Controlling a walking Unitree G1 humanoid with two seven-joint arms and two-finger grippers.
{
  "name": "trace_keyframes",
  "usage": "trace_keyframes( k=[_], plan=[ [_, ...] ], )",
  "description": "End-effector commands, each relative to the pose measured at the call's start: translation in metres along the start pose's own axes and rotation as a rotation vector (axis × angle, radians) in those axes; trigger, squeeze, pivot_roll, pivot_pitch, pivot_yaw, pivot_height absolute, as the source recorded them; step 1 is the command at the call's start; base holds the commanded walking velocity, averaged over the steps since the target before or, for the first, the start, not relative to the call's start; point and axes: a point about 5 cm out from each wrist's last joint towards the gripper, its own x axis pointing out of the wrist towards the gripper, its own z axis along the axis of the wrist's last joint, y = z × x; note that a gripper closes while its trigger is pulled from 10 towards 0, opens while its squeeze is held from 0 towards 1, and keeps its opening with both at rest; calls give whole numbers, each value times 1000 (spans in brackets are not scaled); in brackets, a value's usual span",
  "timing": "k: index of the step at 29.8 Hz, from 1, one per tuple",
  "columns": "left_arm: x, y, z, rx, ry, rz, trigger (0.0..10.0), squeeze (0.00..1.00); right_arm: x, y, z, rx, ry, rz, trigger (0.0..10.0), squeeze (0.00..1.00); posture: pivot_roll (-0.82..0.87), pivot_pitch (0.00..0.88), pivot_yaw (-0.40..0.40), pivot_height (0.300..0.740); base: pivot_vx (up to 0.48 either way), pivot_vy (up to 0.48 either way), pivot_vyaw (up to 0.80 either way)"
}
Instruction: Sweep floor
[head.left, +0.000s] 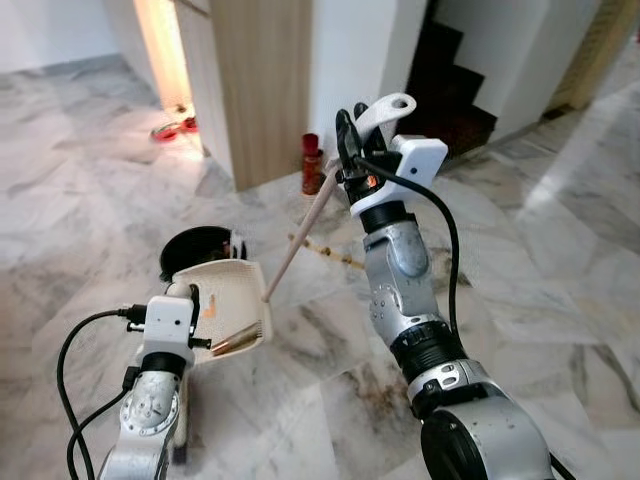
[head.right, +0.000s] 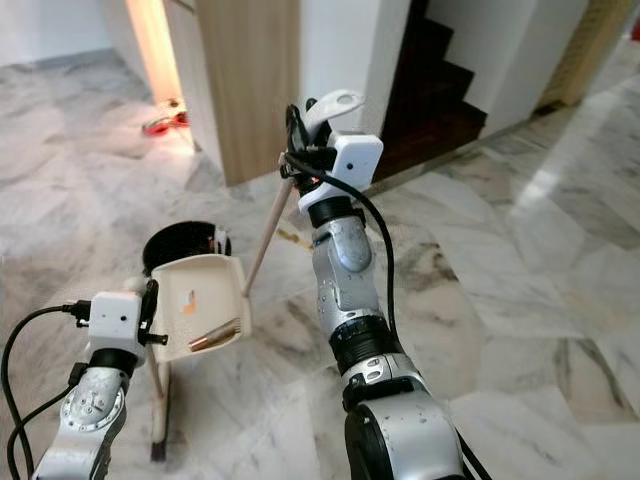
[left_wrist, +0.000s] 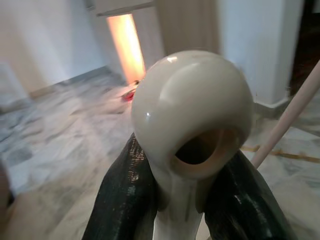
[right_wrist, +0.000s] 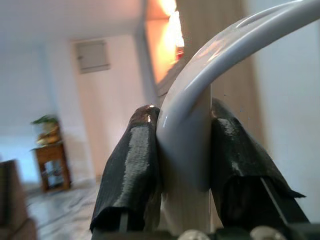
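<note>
Silver forearms fill the foreground over marble floor (head.left: 560, 290). Left gripper (left_wrist: 185, 200) is clenched on the cream dustpan handle (left_wrist: 192, 115); its dustpan (head.left: 225, 300) sits raised before a black bin (head.left: 200, 245). Right gripper (right_wrist: 182, 165), lifted high, grasps the broom's (head.left: 300, 240) white hooked top (head.left: 385, 108); the pale stick slants down to the dustpan's edge. Beyond stands a red can (head.left: 312, 163) by a wooden panel (head.left: 265, 80).

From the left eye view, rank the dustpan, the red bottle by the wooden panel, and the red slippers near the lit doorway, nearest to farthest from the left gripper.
1. Dustpan: held in the left gripper.
2. Red bottle: ahead and to the right, at the foot of the wooden panel.
3. Red slippers: farthest, on the floor by the lit doorway.
</note>
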Motion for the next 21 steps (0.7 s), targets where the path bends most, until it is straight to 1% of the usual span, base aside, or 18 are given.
trace_keyframes(
  k=[1, 2, 4, 14, 21],
  plan=[
    [2, 2, 5, 39, -37, 9, 10000, 0, 9, 24, 7, 72, -65, 33, 10000, 0, 177, 0, -87, 740, 0, 0, 406],
    [2, 2, 5, 39, -37, 9, 10000, 0, 9, 24, 7, 72, -65, 33, 10000, 0, 177, 0, -87, 740, 0, 0, 406],
    [3, 4, 6, 40, -39, 19, 10000, 0, 10, 25, 6, 82, -58, 37, 10000, 0, 179, 0, -92, 740, 0, 0, 0],
    [3, 5, 6, 36, -43, 46, 10000, 0, 13, 24, 6, 74, -43, 48, 10000, 0, 186, 0, -113, 740, 0, 0, 0],
    [2, 6, 6, 38, -45, 56, 10000, 0, 15, 25, 7, 81, -44, 49, 10000, 0, 188, 0, -115, 740, 273, 0, 0]
  ],
)
